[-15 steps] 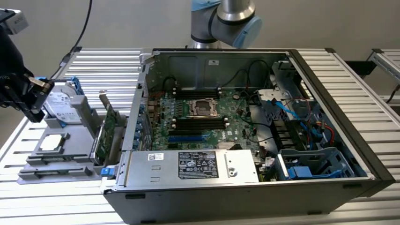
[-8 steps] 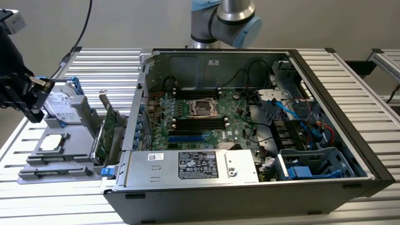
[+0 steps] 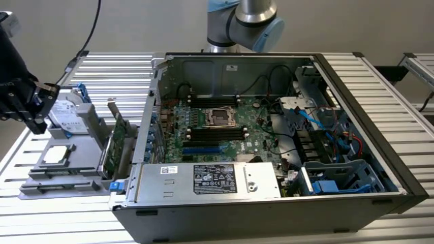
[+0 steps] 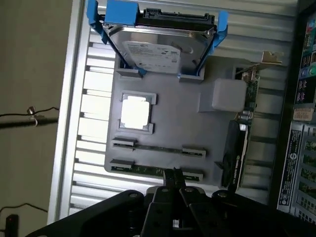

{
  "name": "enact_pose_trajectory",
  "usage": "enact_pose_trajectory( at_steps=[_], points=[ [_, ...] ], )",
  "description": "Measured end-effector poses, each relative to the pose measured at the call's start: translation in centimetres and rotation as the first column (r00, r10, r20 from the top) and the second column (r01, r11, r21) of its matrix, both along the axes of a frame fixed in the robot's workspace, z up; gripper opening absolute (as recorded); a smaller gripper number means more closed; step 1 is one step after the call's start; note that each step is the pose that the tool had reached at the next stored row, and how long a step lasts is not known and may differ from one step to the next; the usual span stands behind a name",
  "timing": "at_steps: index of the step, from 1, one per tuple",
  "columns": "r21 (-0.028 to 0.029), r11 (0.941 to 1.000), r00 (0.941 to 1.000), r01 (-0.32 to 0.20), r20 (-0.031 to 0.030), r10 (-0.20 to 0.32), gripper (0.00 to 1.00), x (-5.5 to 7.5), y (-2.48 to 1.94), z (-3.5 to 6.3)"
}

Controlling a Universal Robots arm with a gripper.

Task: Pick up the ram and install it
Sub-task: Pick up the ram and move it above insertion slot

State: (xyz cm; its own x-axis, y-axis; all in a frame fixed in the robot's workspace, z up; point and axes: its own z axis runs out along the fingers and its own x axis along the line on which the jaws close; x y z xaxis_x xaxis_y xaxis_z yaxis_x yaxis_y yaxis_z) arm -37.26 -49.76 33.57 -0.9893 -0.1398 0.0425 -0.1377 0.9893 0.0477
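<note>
The ram (image 4: 143, 170) is a thin green stick standing on edge in the holder slot of a grey tray (image 4: 173, 123). My gripper (image 4: 173, 177) is shut, its black fingertips pressed together high above the tray with nothing held between them. In the exterior view the gripper (image 3: 37, 127) hangs above that tray (image 3: 74, 162) at the far left, well clear of the open computer case (image 3: 271, 213). The black memory slots (image 3: 217, 133) lie on the motherboard inside the case, on both sides of the processor socket.
The tray also carries a hard drive (image 4: 158, 49) in a blue frame, a processor chip (image 4: 135, 111) and a wide green expansion card (image 4: 242, 143) standing on edge next to the case. A second holder slot (image 4: 158, 148) runs beside the ram. Cables cross the case's right half.
</note>
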Motion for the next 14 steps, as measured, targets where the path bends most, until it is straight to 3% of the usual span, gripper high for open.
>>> enact_pose_trajectory(
  at_steps=[4,7,10,14],
  points=[
    [0.0001,0.9973,0.9973,-0.073,0.0001,0.073,0.11,0.00,0.00,-0.20],
    [0.0002,0.9919,0.9919,-0.127,0.0002,0.127,0.11,0.00,0.00,-0.34],
    [0.0001,0.9835,0.9835,-0.181,0.0002,0.181,0.11,-0.01,0.00,-0.52],
    [0.0001,0.9678,0.9678,-0.252,0.0001,0.252,0.11,0.00,0.00,-0.76]
  ],
)
